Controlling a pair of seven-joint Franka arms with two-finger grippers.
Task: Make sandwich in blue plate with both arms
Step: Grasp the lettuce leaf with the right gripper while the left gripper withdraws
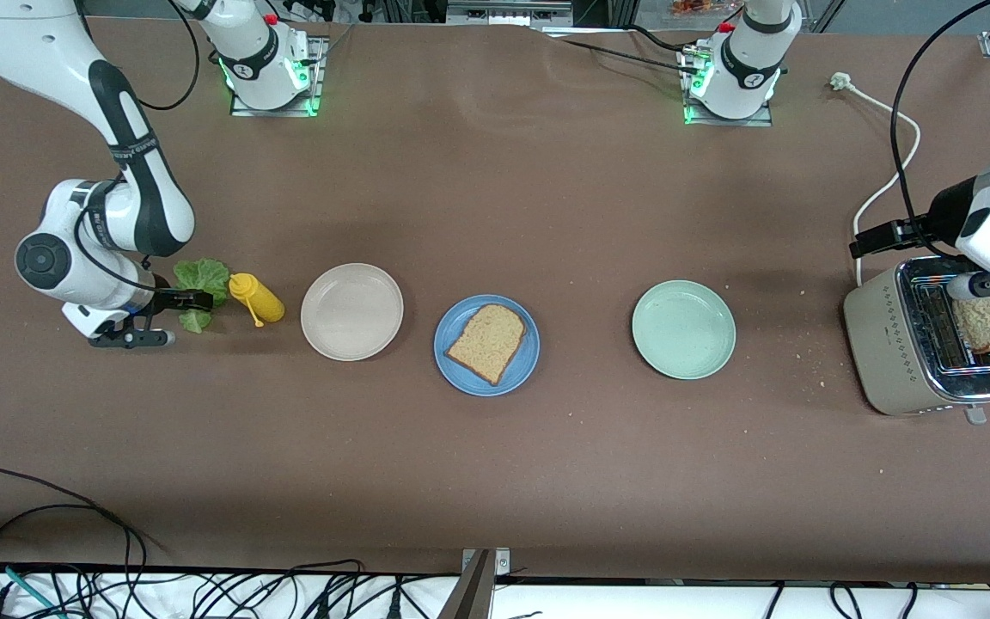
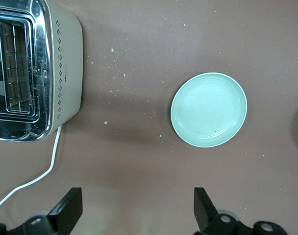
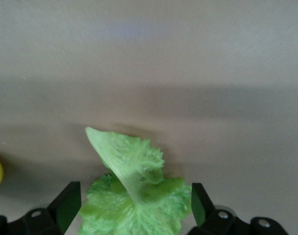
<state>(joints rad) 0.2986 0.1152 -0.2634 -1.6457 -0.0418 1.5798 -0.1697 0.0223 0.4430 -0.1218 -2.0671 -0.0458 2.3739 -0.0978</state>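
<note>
Right gripper (image 3: pixel 132 208) sits low at the right arm's end of the table with its two black fingers spread wide, and a ruffled green lettuce leaf (image 3: pixel 134 196) lies between them on the brown table (image 1: pixel 495 481), not yet pinched as far as can be seen. Just beside the leaf, toward the middle of the table, a small yellow squeeze bottle (image 1: pixel 258 297) lies on its side, and next along stands a beige plate (image 1: pixel 351 311). At the table's middle is the blue plate (image 1: pixel 461 370), holding one slice of brown speckled bread (image 1: pixel 488 341) and nothing else, so the sandwich is only begun. Farther toward the left arm's end is a pale green plate (image 1: pixel 683 329) with nothing on it. Left gripper (image 2: pixel 138 213) hangs with its fingers spread and nothing between them, over the table close to a cream toaster (image 1: pixel 882 344) at that end, where a second slice of bread (image 1: pixel 980 322) stands in a slot. A white cord (image 1: pixel 886 155) trails from the toaster. Judging from this, the step in hand is fetching the lettuce: next the right gripper would need to press its fingers together on the leaf, lift it clear of the bottle, and carry it over the beige plate to lay it on the bread, while the left arm readies for the toast.
</note>
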